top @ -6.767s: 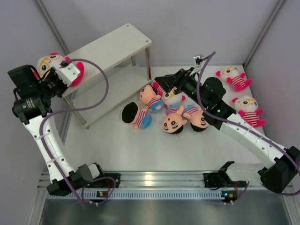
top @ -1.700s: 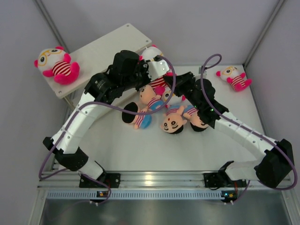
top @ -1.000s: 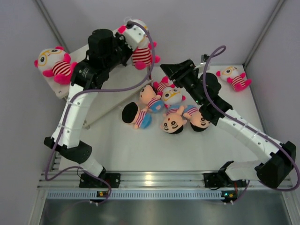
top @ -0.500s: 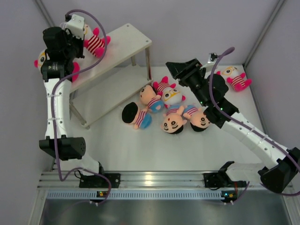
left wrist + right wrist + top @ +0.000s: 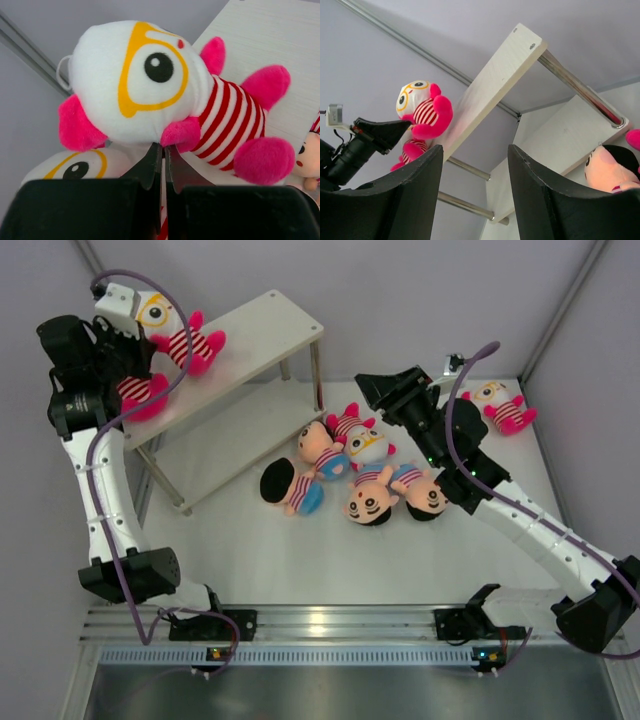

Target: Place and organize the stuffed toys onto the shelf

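My left gripper [image 5: 148,338] is shut on the pink arm of a white-headed toy [image 5: 172,328] and holds it at the left end of the shelf's top board [image 5: 255,330]. In the left wrist view the fingertips [image 5: 159,150] pinch this toy [image 5: 150,85]. A second white-headed toy [image 5: 140,395] lies just beside it on the board. My right gripper [image 5: 378,388] is open and empty above the pile: several black-haired dolls [image 5: 368,498] and one white-headed toy [image 5: 360,438]. Another white-headed toy [image 5: 497,403] lies at the far right.
The shelf's lower board [image 5: 240,435] bears no toys, and its metal legs [image 5: 316,375] stand next to the pile. Grey walls close in the table at the back and both sides. The right wrist view shows the top board [image 5: 495,75] from above.
My left arm has taken a white-headed toy from my right gripper and carried it up and left to the top board's left end. My right gripper has drawn back a little, now open.
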Motion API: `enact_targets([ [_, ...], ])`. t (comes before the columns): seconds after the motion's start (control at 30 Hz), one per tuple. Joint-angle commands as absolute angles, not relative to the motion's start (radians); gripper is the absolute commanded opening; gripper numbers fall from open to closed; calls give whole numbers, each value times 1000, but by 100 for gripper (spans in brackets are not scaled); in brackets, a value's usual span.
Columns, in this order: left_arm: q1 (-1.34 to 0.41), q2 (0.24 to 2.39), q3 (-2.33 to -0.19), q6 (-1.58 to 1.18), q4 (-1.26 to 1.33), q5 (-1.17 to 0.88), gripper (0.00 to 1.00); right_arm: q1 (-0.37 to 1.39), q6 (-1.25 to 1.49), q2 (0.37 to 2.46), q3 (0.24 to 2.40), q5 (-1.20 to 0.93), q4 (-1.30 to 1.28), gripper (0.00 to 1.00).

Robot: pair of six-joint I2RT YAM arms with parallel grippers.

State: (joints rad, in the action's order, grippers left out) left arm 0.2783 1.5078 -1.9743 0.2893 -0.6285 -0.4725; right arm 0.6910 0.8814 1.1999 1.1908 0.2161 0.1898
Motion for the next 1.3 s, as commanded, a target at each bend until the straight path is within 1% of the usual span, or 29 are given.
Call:
enact_targets([
  [0.0,284,1488,-1985,270,-591,-586,0,709,861,1177,1193,207,199,55],
  [0.37,284,1534,-2000,270,-591,-595,0,709,857,1184,1192,196,201,55],
  [0.53,284,1542,-2000,267,-591,-591,0,709,857,1187,1193,195,199,57],
  [0.57,284,1545,-2000,268,-588,-583,6,709,857,1186,1193,195,199,57],
  [0.6,282,1546,-2002,270,-591,-575,25,709,856,1186,1193,193,201,57],
  [0.63,284,1548,-2005,270,-589,-563,34,709,856,1186,1192,195,199,57],
  [0.73,282,1552,-2028,270,-589,-545,61,709,844,1186,1193,202,198,59],
  [0.77,282,1554,-2034,270,-589,-537,65,709,839,1186,1195,204,192,59],
  [0.8,282,1554,-2042,268,-589,-534,66,709,830,1186,1198,206,189,60],
  [0.9,284,1552,-2069,261,-589,-558,67,707,795,1198,1219,207,161,61],
  [1.0,282,1545,-2095,253,-589,-659,67,706,764,1209,1244,206,124,62],
  [1.07,261,1540,-2106,258,-589,-675,68,700,758,1219,1252,196,103,62],
  [1.13,227,1531,-2082,287,-588,-638,69,689,755,1227,1253,184,97,62],
  [1.17,180,1526,-2063,331,-589,-609,70,686,755,1230,1253,180,89,62],
  [1.2,154,1522,-2045,357,-592,-535,71,683,755,1235,1255,178,86,62],
  [1.27,65,1525,-2002,426,-603,-448,71,680,753,1238,1256,170,78,62],
])
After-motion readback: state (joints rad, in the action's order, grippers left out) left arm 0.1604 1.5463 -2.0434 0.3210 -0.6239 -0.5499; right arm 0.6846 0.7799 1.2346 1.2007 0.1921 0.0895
